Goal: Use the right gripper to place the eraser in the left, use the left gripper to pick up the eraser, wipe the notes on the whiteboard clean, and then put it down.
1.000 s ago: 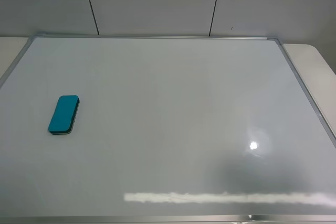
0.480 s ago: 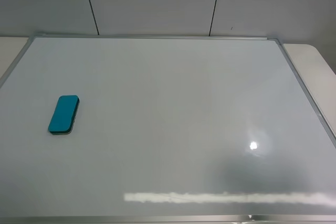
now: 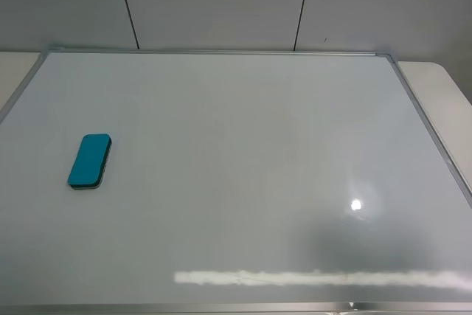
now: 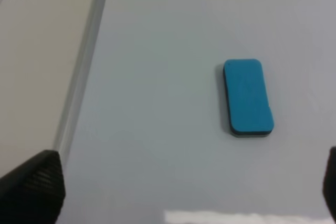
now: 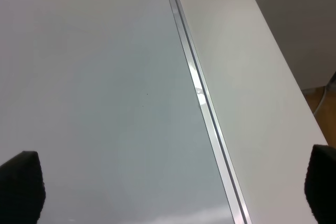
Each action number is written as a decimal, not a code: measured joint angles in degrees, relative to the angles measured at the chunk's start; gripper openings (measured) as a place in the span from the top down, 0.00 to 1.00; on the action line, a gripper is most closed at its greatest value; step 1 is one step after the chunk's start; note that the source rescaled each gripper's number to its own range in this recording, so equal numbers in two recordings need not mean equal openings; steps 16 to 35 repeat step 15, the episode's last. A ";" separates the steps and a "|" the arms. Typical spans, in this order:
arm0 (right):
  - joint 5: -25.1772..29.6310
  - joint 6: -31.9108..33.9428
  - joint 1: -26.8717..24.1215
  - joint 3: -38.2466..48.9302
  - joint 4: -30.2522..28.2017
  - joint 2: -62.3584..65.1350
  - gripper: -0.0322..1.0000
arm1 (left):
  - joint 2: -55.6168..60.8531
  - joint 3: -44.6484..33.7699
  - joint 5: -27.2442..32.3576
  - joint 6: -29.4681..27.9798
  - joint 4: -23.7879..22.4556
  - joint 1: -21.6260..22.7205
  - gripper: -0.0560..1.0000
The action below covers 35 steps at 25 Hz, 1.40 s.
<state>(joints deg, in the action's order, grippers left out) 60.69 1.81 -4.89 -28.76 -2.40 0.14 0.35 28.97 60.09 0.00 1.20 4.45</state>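
Observation:
The teal-blue eraser (image 3: 90, 161) lies flat on the left part of the whiteboard (image 3: 251, 130), dark felt side down. In the left wrist view the eraser (image 4: 247, 97) lies on the board well ahead of my left gripper (image 4: 181, 188), which is open and empty, with only its two black fingertips (image 4: 32, 188) showing. My right gripper (image 5: 170, 184) is open and empty above the board's right edge. Neither gripper shows in the exterior high view. No red notes show in any view.
The board's silver frame (image 3: 431, 134) runs along its right side, with a white table strip (image 3: 446, 90) beyond it. The frame (image 4: 79, 82) also shows beside the eraser in the left wrist view. A grey panelled wall (image 3: 221, 5) stands behind.

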 joint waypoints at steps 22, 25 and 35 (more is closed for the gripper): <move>0.00 0.00 0.00 0.00 0.00 0.00 0.00 | 0.00 0.00 0.00 -3.47 -1.73 0.00 0.00; 0.00 0.00 0.00 0.00 0.00 0.00 0.00 | 0.00 0.00 0.00 -3.47 -1.73 0.00 0.00; 0.00 0.00 0.00 0.00 0.00 0.00 0.00 | 0.00 0.00 0.00 -3.47 -1.73 0.00 0.00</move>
